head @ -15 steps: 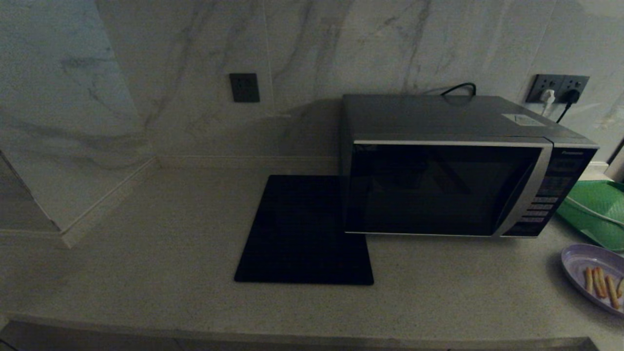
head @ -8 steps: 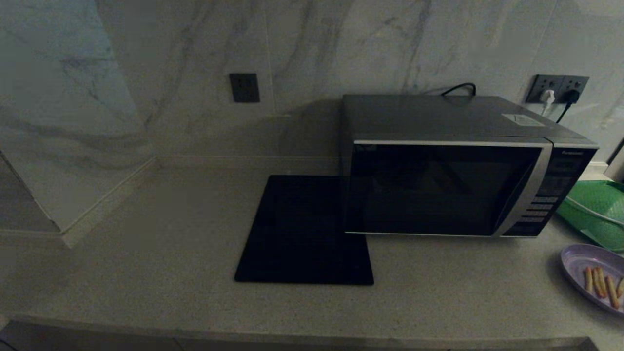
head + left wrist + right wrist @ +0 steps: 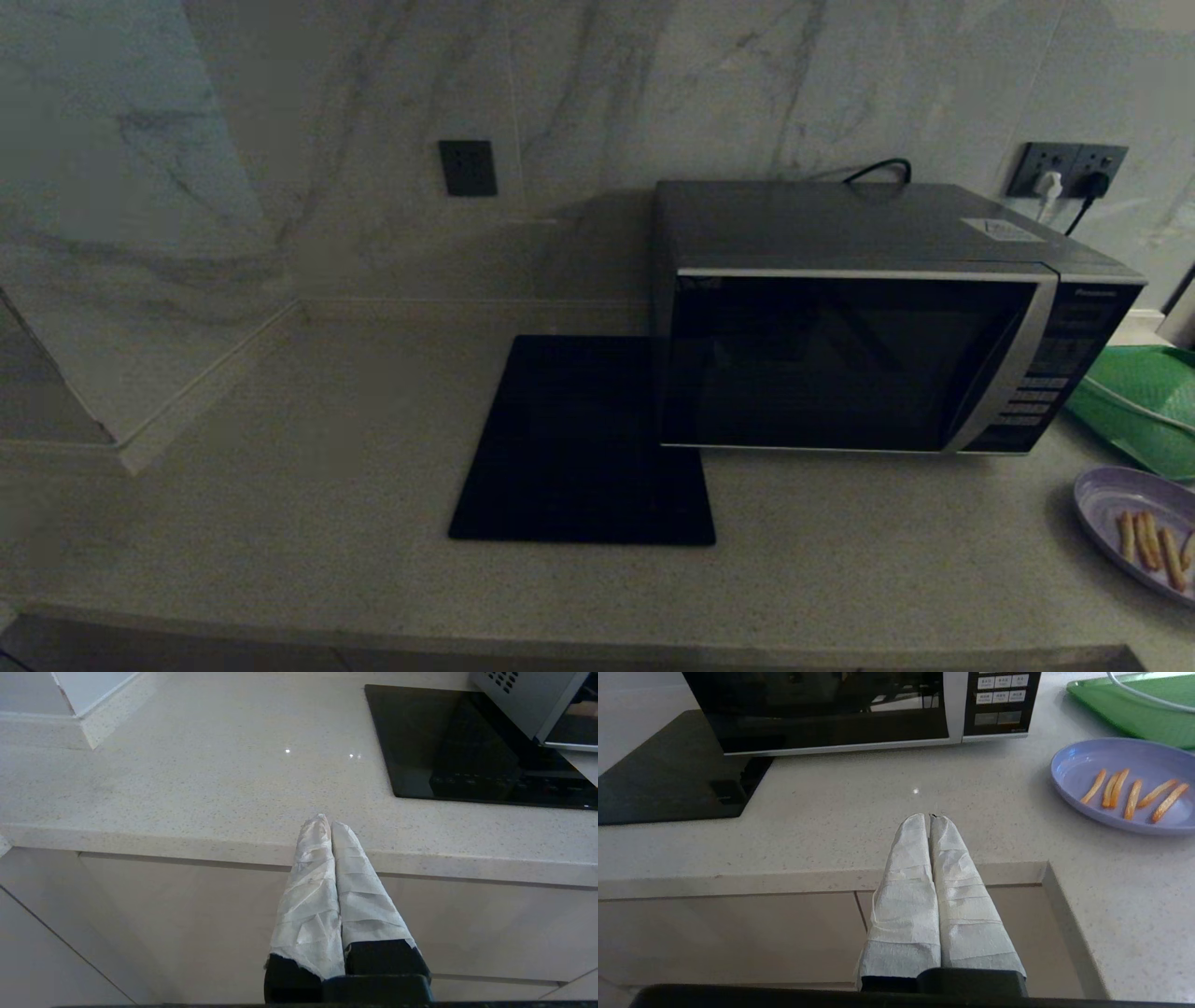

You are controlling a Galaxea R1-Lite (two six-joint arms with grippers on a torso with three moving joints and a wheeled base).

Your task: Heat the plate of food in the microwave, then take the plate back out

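Observation:
The dark grey microwave (image 3: 854,359) stands at the back right of the counter with its black glass door closed; its button panel (image 3: 1001,702) shows in the right wrist view. The lavender plate of food (image 3: 1134,523) with several fries (image 3: 1132,795) rests on the counter at the far right, in front of the microwave's right side. Neither arm appears in the head view. My left gripper (image 3: 327,822) is shut and empty, held at the counter's front edge. My right gripper (image 3: 930,817) is shut and empty, also at the front edge, left of the plate.
A flat black square mat (image 3: 583,443) lies left of the microwave, partly under it. A green mesh tray (image 3: 1144,401) sits behind the plate at the far right. Wall sockets (image 3: 1069,170) with plugged cords are behind the microwave. The counter (image 3: 280,485) meets a wall corner at the left.

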